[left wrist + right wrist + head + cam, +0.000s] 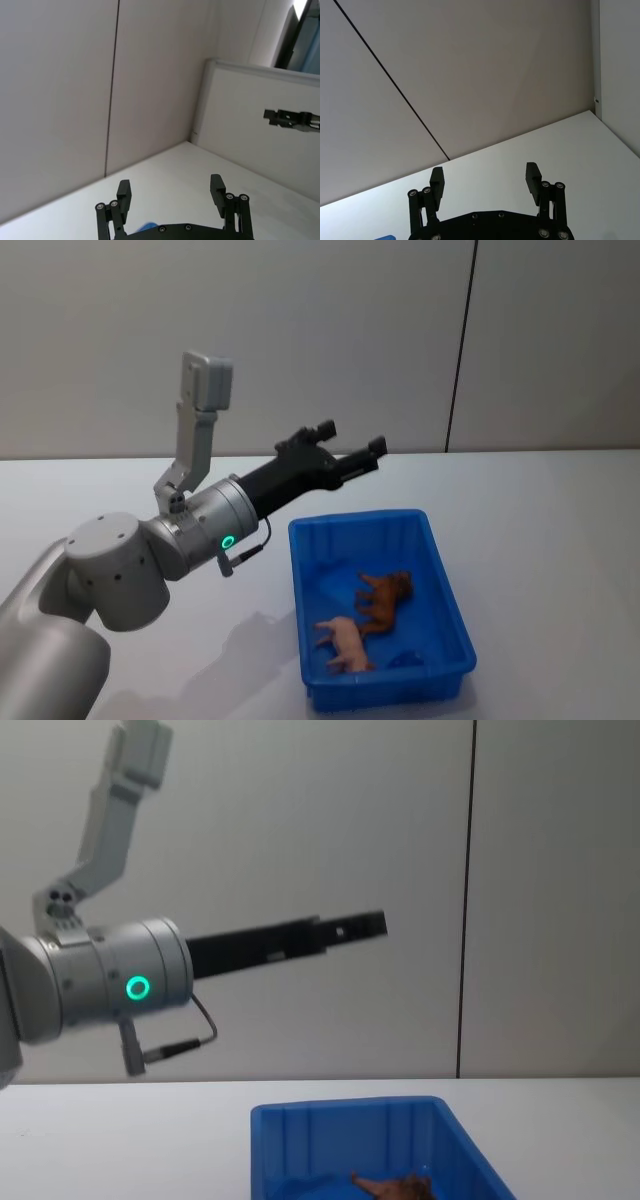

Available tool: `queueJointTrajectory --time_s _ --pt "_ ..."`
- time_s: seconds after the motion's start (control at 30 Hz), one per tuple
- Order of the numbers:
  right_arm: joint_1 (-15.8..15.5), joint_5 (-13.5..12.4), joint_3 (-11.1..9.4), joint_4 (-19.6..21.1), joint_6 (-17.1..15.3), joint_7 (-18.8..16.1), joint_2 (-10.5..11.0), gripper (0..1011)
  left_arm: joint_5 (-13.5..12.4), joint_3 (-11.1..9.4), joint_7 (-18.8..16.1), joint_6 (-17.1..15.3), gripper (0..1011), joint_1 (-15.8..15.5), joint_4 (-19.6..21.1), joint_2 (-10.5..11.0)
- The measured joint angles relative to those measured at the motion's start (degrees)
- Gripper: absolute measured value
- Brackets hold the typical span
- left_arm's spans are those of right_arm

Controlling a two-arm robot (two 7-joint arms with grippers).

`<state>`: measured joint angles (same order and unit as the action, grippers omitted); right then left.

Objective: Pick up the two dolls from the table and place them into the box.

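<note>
Left tool open above box, dolls inside

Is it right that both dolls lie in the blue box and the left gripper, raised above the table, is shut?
Not quite. The left gripper is open: the left wrist view shows its fingers spread apart. The rest holds: in the head view the brown doll and the pink doll lie in the blue box.

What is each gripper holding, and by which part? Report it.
Nothing. The left gripper and right gripper are open and empty; both dolls lie in the blue bin.
</note>
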<state>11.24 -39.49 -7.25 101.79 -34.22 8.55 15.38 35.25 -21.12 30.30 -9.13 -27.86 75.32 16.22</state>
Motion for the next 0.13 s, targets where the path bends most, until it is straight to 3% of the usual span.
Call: queueJointTrajectory --time_s 0.13 --pt "0.0 0.0 0.0 0.0 0.0 0.0 0.0 1001 -0.6 0.24 -2.34 2.73 1001 0.71 1.96 0.43"
